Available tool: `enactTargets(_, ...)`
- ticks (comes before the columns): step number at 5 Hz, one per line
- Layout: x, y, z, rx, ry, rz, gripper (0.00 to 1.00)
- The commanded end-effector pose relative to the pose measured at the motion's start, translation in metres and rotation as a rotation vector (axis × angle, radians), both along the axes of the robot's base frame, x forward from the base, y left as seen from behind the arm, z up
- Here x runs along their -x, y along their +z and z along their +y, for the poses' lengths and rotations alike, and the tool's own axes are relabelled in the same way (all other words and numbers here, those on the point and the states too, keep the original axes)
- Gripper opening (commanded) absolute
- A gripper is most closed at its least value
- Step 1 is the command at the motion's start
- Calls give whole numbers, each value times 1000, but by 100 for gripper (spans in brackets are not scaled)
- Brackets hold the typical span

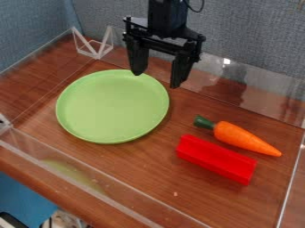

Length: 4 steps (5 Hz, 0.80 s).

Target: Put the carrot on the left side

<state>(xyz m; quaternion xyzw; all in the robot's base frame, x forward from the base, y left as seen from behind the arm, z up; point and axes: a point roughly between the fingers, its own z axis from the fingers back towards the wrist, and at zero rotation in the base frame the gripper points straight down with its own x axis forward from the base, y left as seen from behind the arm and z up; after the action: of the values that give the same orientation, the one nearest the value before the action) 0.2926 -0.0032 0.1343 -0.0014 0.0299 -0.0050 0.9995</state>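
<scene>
hanging open-jawed gripper [161,69], its upper arm cut off above

Green plate [112,107]: round, lies flat on the left half of the table, bare.
Red block [217,158]: rectangular, lies flat near the front right edge, well apart from the plate.
Table [179,191]: dark wood top, clear low walls along its edges.
Clear plastic wall brace: at the rear left corner.
</scene>
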Motion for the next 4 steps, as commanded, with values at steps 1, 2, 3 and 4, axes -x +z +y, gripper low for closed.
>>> enactTargets(1,1,-12,-5,1,22,20,100)
enactTargets(2,-2,-23,-21,5,67,22,100)
enactTargets(3,-9,-32,-53,29,196,-4,100)
enactTargets(4,-18,-43,-82,53,345,-33,100)
